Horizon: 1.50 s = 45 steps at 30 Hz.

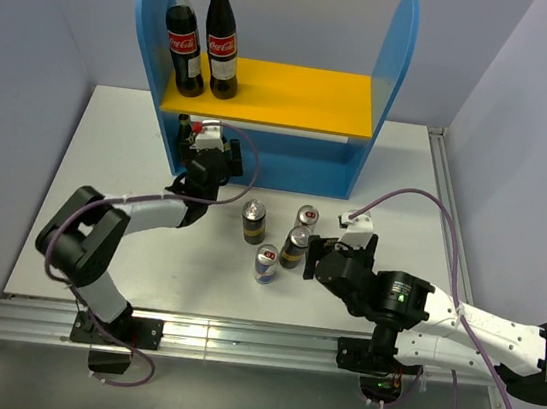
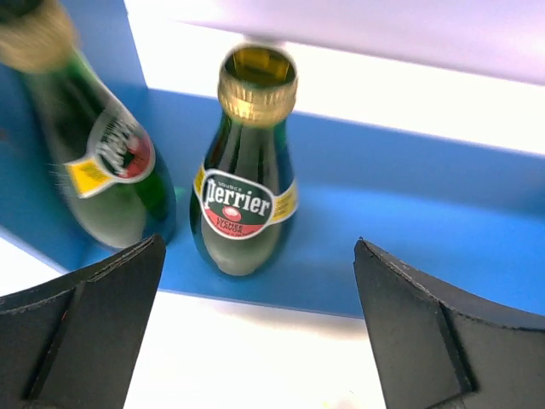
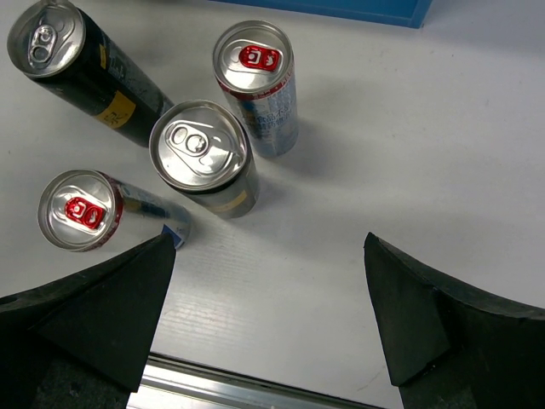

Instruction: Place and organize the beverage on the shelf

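Left wrist view shows the left end effector (image 2: 260, 251) spread and empty before two green bottles (image 2: 247, 204) on the shelf's (image 2: 426, 230) lower tier; the blurred one only seems tilted because of the camera's angle, and stands upright like the other.

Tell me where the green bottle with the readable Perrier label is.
In the left wrist view, the Perrier bottle stands upright on the shelf's blue lower tier, near its left end, just right of a second green bottle.
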{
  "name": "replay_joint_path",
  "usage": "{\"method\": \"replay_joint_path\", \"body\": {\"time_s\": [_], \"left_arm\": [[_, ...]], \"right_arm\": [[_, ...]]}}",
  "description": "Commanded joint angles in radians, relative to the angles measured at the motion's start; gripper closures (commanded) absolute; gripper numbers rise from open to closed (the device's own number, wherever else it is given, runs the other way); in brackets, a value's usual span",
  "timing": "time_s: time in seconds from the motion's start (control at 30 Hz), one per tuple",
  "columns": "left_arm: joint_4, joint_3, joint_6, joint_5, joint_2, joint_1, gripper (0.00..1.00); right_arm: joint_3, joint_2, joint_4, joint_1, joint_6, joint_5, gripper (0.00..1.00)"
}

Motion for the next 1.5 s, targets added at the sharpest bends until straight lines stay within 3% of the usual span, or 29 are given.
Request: {"method": "replay_joint_path", "body": {"time_s": [0.0, 0.17, 0.3, 0.4, 0.5, 0.63, 0.73, 0.87, 1.13, 1.47], "left_arm": [[-0.036, -0.023, -0.028, -0.100, -0.149, -0.043, 0.01], [-0.142, -0.082, -0.062, -0.192, -0.301, -0.147, 0.01], [-0.343, -0.115, -0.146, -0.243, -0.436, -0.236, 0.01], [-0.421, -0.186, -0.196, -0.320, -0.540, -0.379, 0.02], [-0.462, -0.269, -0.279, -0.324, -0.623, -0.506, 0.02], [-0.373, -0.425, -0.318, -0.304, -0.687, -0.652, 0.03], [-0.334, -0.476, -0.342, -0.298, -0.669, -0.678, 0.03], [-0.168, -0.507, -0.304, -0.278, -0.593, -0.686, 0.02], [0.041, -0.468, -0.240, -0.280, -0.349, -0.677, 0.02], [0.181, -0.395, -0.166, -0.251, -0.189, -0.606, 0.03]], "right_arm": [[0.012, -0.006, -0.012, 0.008, 0.021, 0.048, 0.01], [0.011, -0.008, -0.012, 0.009, 0.021, 0.046, 0.01], [0.014, -0.008, -0.016, 0.008, 0.026, 0.052, 0.01], [0.012, -0.011, -0.015, 0.009, 0.026, 0.052, 0.01], [0.012, -0.014, -0.016, 0.009, 0.026, 0.052, 0.01], [0.012, -0.014, -0.019, 0.008, 0.029, 0.055, 0.01], [0.014, -0.017, -0.022, 0.009, 0.032, 0.055, 0.01], [0.011, -0.025, -0.022, 0.012, 0.035, 0.060, 0.01], [0.014, -0.020, -0.035, 0.022, 0.047, 0.068, 0.01], [0.009, -0.028, -0.030, 0.031, 0.050, 0.068, 0.01]]}}
